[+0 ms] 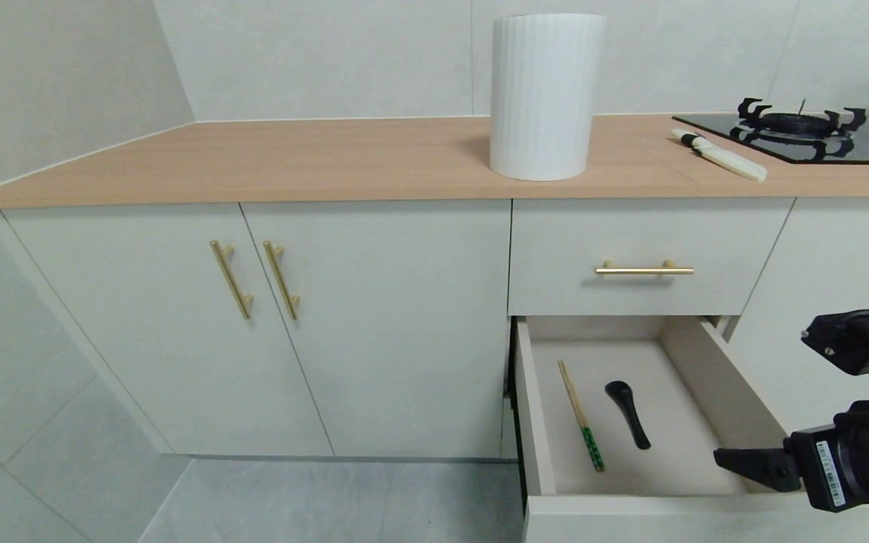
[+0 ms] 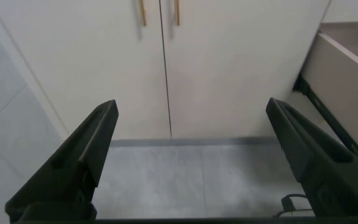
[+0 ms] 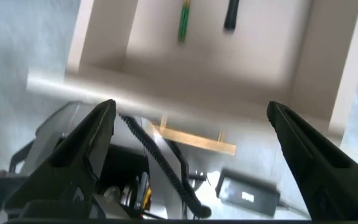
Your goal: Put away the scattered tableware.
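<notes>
Black fingers [image 2: 89, 155] of the left gripper [image 2: 191, 109] stand wide apart in the left wrist view, with nothing between them. Beyond the gripper are two closed cabinet doors [image 2: 216, 56] with brass handles [image 2: 143, 12] and a grey floor [image 2: 185, 174]. The side wall of the open drawer [image 2: 344, 59] shows next to the doors.

Right wrist view: the right gripper [image 3: 190, 109] has its jaws wide apart and holds nothing. It hangs in front of the drawer, just outside the drawer front [image 3: 166, 99]. A brass drawer handle [image 3: 194, 142] is fixed to that front. Inside the drawer lie the chopsticks [image 3: 183, 22], green at the end, and the spoon [image 3: 230, 15], black, side by side and apart.

Head view: the drawer is the lower of two and is pulled out. The chopsticks lie along the drawer floor towards its left wall, with the green tips nearest the drawer front. The spoon lies beside them, towards the drawer's middle, with the bowl at the far end; the two do not touch. The right gripper is at the drawer's front right corner. Directly above the drawer is a closed upper drawer [image 1: 644, 234]. Above that is a wooden countertop [image 1: 291, 162]. On the countertop, above the drawer, stands a white ribbed container [image 1: 544, 98], upright. A knife [image 1: 721, 154] with a cream handle lies on the countertop above the drawer's right side, just beside a black hob [image 1: 804, 139].
</notes>
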{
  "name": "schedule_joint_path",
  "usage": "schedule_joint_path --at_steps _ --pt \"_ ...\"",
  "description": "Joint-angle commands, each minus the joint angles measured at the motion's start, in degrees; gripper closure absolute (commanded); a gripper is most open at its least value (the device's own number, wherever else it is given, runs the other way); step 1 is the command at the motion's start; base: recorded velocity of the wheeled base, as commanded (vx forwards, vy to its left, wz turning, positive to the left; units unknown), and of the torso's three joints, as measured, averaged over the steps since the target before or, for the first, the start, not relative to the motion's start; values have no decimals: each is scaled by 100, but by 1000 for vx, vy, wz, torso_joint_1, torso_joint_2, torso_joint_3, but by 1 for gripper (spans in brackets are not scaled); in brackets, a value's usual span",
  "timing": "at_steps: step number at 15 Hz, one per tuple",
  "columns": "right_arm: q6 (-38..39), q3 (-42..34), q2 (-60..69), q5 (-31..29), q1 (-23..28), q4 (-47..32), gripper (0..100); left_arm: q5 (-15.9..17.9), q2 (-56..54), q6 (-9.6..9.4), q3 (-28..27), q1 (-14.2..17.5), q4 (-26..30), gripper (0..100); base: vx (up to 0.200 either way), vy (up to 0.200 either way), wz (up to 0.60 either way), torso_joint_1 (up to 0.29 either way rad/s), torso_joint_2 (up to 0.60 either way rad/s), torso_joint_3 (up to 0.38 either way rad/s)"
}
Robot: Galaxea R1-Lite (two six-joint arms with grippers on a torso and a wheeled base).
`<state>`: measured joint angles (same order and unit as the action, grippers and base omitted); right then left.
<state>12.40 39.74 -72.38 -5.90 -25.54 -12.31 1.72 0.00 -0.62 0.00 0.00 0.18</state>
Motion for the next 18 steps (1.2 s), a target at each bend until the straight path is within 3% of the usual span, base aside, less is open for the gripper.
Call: schedule_joint_path --at_steps 1,10,18 --pt "-1 -45 -93 1 -74 1 0 -5 0 1 0 0 -1 0 0 0 0 0 0 0" --pt "-97 -538 -1367 10 -716 18 0 -5 0 1 0 0 -1 0 0 0 0 0 0 0" --pt "439 -142 -2263 -315 -408 80 0 -5 0 1 0 0 -1 0 0 0 0 0 0 0"
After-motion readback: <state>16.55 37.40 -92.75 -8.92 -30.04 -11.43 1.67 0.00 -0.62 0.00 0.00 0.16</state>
